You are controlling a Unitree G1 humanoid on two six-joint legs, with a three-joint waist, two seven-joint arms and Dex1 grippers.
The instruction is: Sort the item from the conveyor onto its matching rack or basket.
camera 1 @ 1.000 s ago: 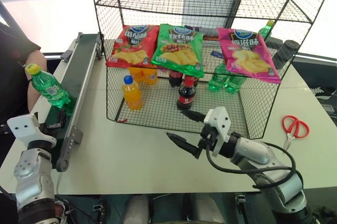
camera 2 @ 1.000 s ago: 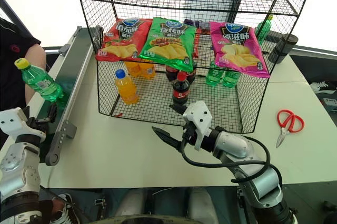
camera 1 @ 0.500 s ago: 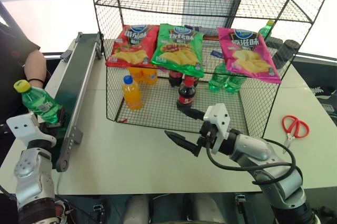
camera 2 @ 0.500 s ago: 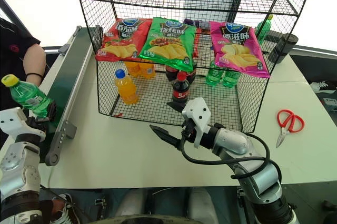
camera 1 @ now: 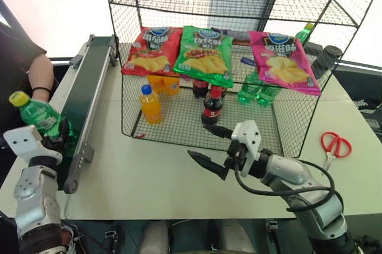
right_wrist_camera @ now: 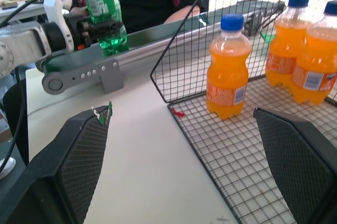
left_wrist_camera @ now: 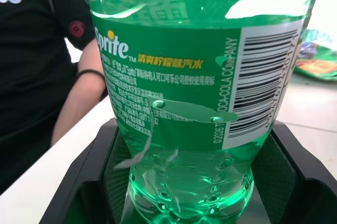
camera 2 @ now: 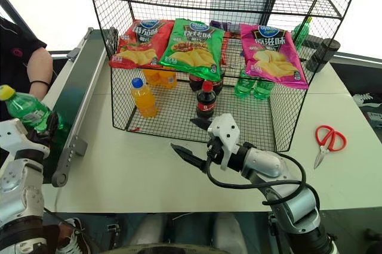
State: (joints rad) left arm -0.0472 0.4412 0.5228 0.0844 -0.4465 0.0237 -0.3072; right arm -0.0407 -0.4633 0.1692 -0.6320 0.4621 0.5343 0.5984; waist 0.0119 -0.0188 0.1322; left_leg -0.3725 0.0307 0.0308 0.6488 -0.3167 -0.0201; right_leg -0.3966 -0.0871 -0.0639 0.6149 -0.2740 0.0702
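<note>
The green soda bottle [camera 1: 39, 117] with a yellow cap leans to the left over the near end of the dark green conveyor [camera 1: 89, 81]. My left gripper [camera 1: 61, 136] is shut on the bottle's lower part. In the left wrist view the bottle [left_wrist_camera: 200, 92] stands between my black fingers [left_wrist_camera: 89, 182]. My right gripper [camera 1: 201, 142] hovers open and empty over the table, just in front of the black wire basket [camera 1: 179, 132] at the foot of the rack. The right wrist view shows the held bottle [right_wrist_camera: 102, 8] far off.
Orange bottles [camera 1: 150, 104], cola bottles [camera 1: 211, 106] and green bottles [camera 1: 253, 94] stand in the basket. Chip bags [camera 1: 206, 54] lie on the shelf above it. Red scissors [camera 1: 335, 143] lie at the right. A person in black [camera 1: 24, 57] sits beyond the conveyor.
The bottle came down to the conveyor's near end and my left gripper shut on it, then rose slightly. The right arm has stayed still.
</note>
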